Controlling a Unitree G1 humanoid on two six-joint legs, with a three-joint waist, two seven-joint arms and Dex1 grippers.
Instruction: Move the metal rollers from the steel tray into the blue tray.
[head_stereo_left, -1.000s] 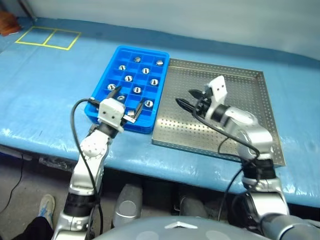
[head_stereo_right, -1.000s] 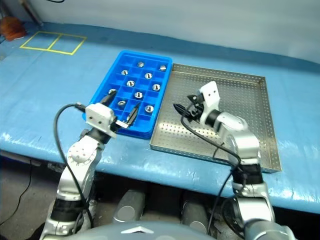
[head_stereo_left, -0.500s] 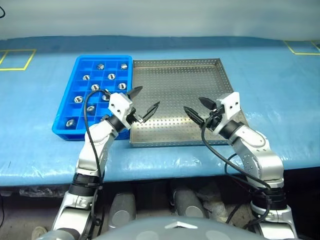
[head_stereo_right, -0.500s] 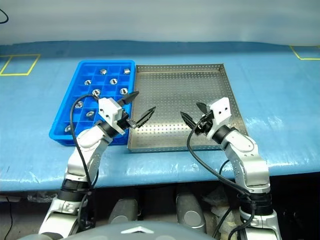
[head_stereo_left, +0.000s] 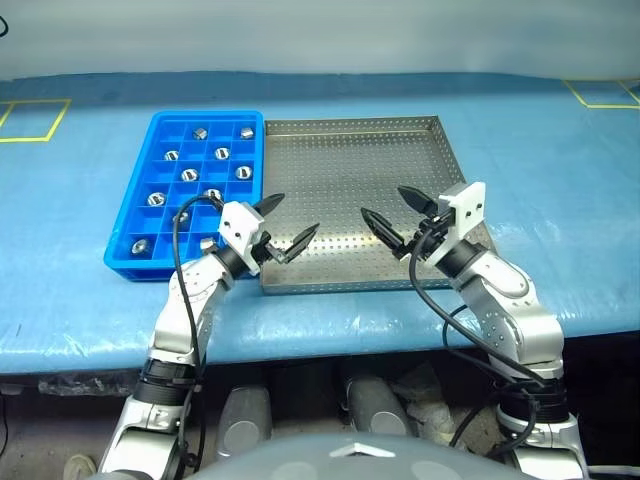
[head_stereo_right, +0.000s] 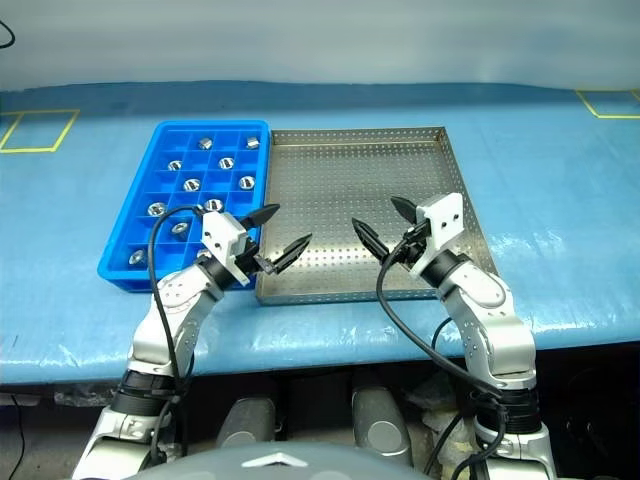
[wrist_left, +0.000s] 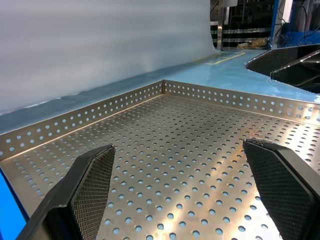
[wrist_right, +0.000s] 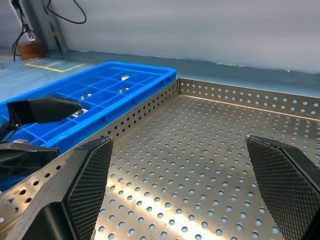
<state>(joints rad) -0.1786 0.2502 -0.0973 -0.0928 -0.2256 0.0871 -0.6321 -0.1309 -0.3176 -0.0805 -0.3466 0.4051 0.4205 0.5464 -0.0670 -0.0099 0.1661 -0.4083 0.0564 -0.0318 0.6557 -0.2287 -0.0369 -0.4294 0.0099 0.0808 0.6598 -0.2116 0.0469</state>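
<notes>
Both grippers hover over the steel tray's (head_stereo_left: 350, 190) near edge, the left gripper (head_stereo_left: 283, 222) and right gripper (head_stereo_left: 396, 213) each spread wide and holding nothing; beyond the left one, the metal rollers (head_stereo_left: 190, 175) sit in compartments of the blue tray (head_stereo_left: 140, 205), touching the steel tray's left rim, on a blue table (head_stereo_left: 560, 170)

Bright even light; glare on steel tray (wrist_left: 200, 170).
</notes>
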